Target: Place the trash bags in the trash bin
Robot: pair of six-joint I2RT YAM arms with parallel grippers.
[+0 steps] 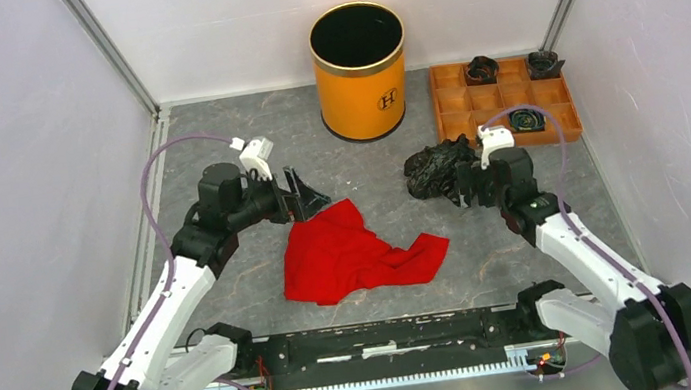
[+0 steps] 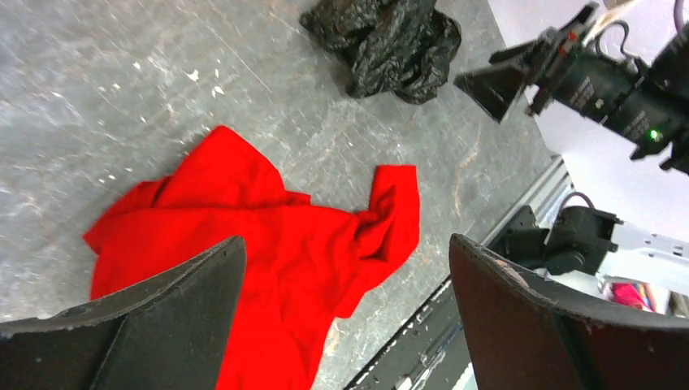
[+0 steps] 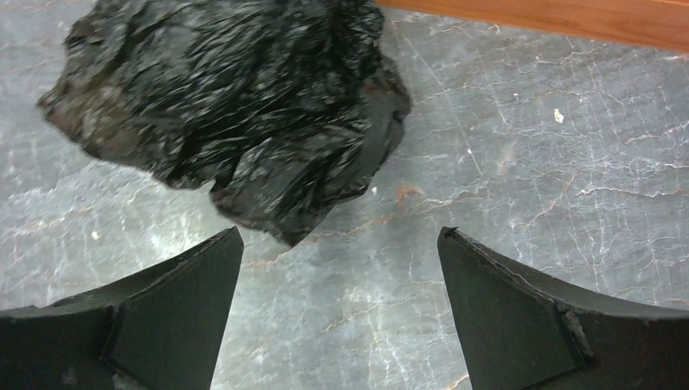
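Top view. Shows a grey, veined, stone-patterned table [image 1: 213, 142], scuffed and flecked with pale marks, closed in on three sides by plain pale walls [image 1: 13, 148] with aluminium posts [image 1: 111, 54] in the far corners. Near edge at 6 o'clock taken up by a black mounting rail [image 1: 390, 335] between the two arm bases.

Trash bin [image 1: 361, 72] upright at 12 o'clock against the back wall, mouth open, black inside. Orange-brown compartment tray [image 1: 473, 118] flat at 2 o'clock, with three small dark bundles [image 1: 481, 69] in separate compartments. Red cloth [image 1: 349, 253] crumpled at the table's centre.

Trash bag [image 1: 434, 171] bunched in a glossy black heap on the table, at 2 o'clock from the cloth and 5 o'clock from the bin, well apart from the bin and just beside the tray's near-left corner.

Right gripper [image 1: 461, 185] at 4 o'clock of the bag, just beside it. Right wrist view: jaws spread wide, nothing held, bag lying ahead at 11 o'clock and outside the gap.

Left gripper [image 1: 307, 198] at 11 o'clock of the cloth. Left wrist view: jaws likewise spread wide and empty, cloth below; no contact with the cloth.
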